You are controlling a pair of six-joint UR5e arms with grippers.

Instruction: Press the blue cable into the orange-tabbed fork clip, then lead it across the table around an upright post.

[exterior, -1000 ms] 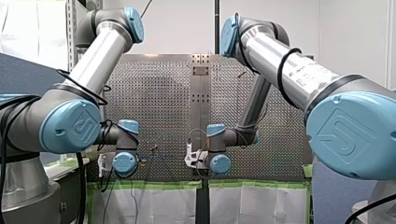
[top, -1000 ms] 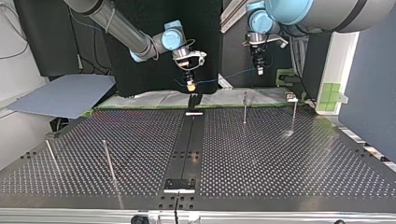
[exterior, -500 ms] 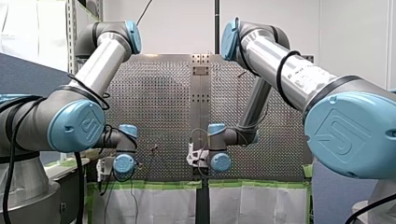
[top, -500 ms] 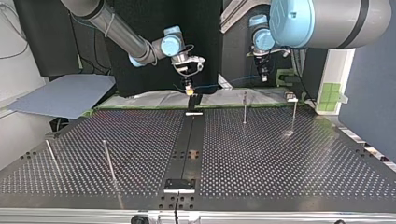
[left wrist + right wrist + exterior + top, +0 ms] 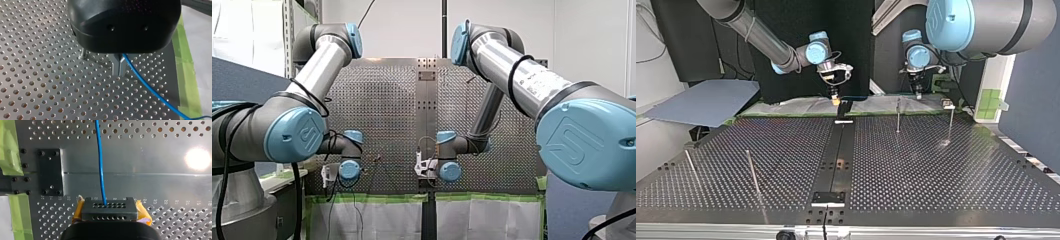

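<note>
The blue cable [image 5: 100,165] runs straight ahead from my right gripper [image 5: 104,205], whose yellow-padded fingers are shut on it well above the table. In the top view my right gripper [image 5: 835,99] hangs right beside a flat black plate bolted to the table at the far end of the dark centre strip; no orange tab shows on it. My left gripper [image 5: 119,68] has its metal fingers shut on the blue cable [image 5: 150,88], which trails away behind them over the perforated plate. In the top view my left gripper [image 5: 918,93] hovers near the table's far edge, to the right of the plate.
Upright posts stand on the table: two thin posts [image 5: 898,115] [image 5: 951,123] at the far right of the top view, two leaning rods [image 5: 752,172] [image 5: 691,168] at the near left. A post base [image 5: 83,53] sits beside my left fingers. Green tape [image 5: 186,72] borders the plate.
Both grippers have come towards the table's far edge, and the cable between them has moved with them. My right gripper now hangs well above the table, near the bolted black plate.
</note>
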